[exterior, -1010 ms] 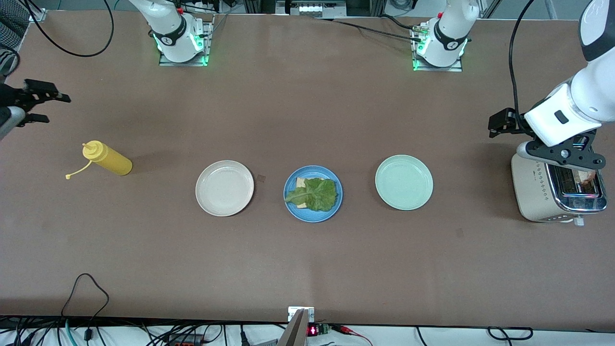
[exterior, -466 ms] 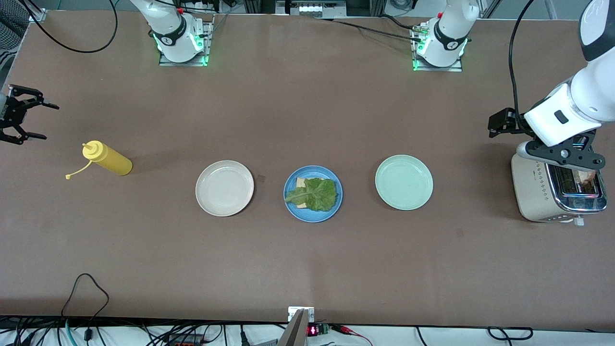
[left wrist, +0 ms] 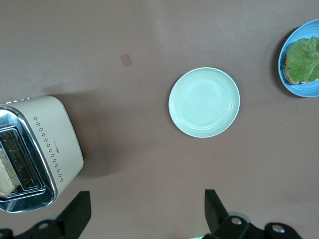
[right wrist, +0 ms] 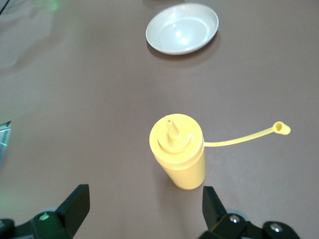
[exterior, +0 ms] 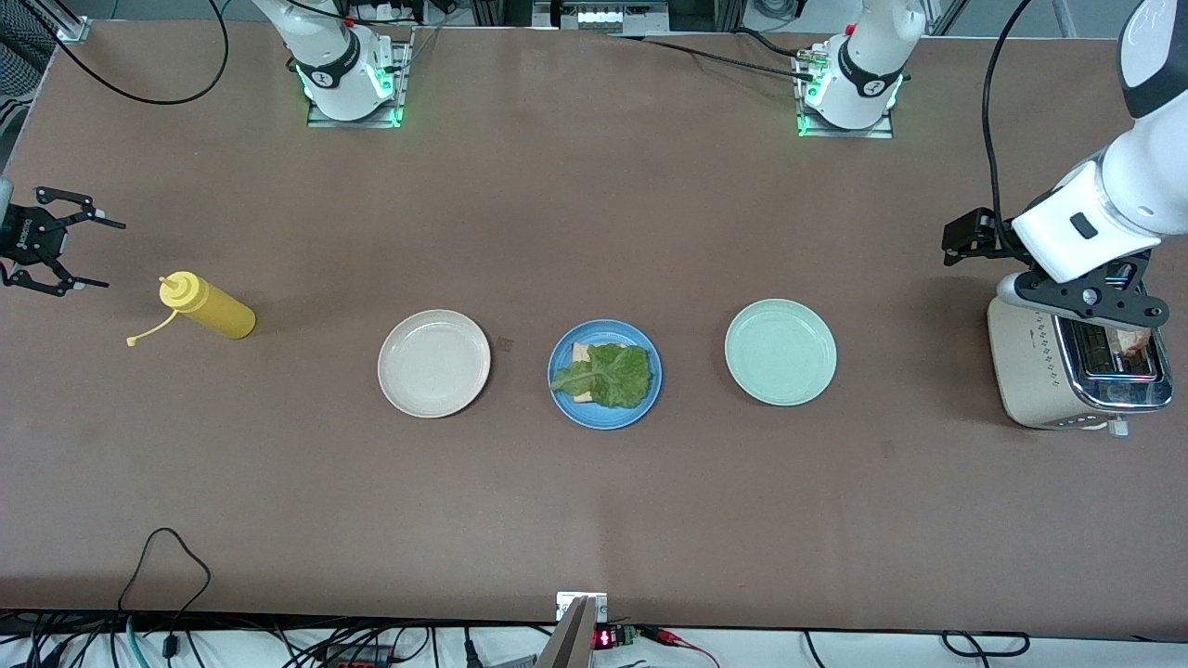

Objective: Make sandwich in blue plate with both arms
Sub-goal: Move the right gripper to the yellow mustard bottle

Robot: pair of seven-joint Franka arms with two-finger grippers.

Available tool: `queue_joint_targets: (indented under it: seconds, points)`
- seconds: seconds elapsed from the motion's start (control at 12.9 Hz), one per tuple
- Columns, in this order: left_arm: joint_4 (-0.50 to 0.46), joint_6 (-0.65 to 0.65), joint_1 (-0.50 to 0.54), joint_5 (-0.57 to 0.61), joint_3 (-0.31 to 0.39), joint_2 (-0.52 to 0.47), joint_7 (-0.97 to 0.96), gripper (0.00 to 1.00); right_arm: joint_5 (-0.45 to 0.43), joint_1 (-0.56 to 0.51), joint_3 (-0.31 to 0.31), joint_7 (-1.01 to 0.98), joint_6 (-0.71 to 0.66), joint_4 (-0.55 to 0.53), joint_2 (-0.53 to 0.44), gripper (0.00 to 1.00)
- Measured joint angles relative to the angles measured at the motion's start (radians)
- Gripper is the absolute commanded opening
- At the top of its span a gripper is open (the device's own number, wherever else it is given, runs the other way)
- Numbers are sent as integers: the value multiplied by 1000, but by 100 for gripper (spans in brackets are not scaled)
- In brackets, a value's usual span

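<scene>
The blue plate (exterior: pixel 561 397) stands mid-table and holds a bread slice (exterior: pixel 581 353) under a green lettuce leaf (exterior: pixel 608 374). It also shows in the left wrist view (left wrist: pixel 285 83). A second bread slice (exterior: pixel 1134 341) sits in a slot of the toaster (exterior: pixel 1030 366). My left gripper (exterior: pixel 1091 299) hangs over the toaster, open and empty (left wrist: pixel 146 211). My right gripper (exterior: pixel 109 254) is open and empty over the right arm's end of the table, beside a yellow squeeze bottle (exterior: pixel 206 306). In the right wrist view the bottle (right wrist: pixel 178 152) stands just ahead of the open gripper (right wrist: pixel 144 206).
A cream-white plate (exterior: pixel 433 363) stands beside the blue plate toward the right arm's end. A mint-green plate (exterior: pixel 780 352) stands beside it toward the left arm's end. The bottle's cap (exterior: pixel 132 341) dangles on its strap. Cables hang along the table's front edge.
My right gripper has come down and toward the front, nearer the yellow bottle and turned. The left arm has not moved.
</scene>
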Motion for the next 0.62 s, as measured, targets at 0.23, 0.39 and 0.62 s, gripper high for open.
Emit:
queue_joint_targets:
  seconds: [0.23,0.39,0.62]
  points:
    - [0,0,-1,0,-1,0,0,100,89,-37,1,-141,0,-1,89,100]
    - [0,0,-1,0,-2,0,0,100,140,-65,3,-208,1,-1,161,100]
    - [0,-2,-3,-1,-2,0,0,100,177,-146,57,-281,2,27,265,100]
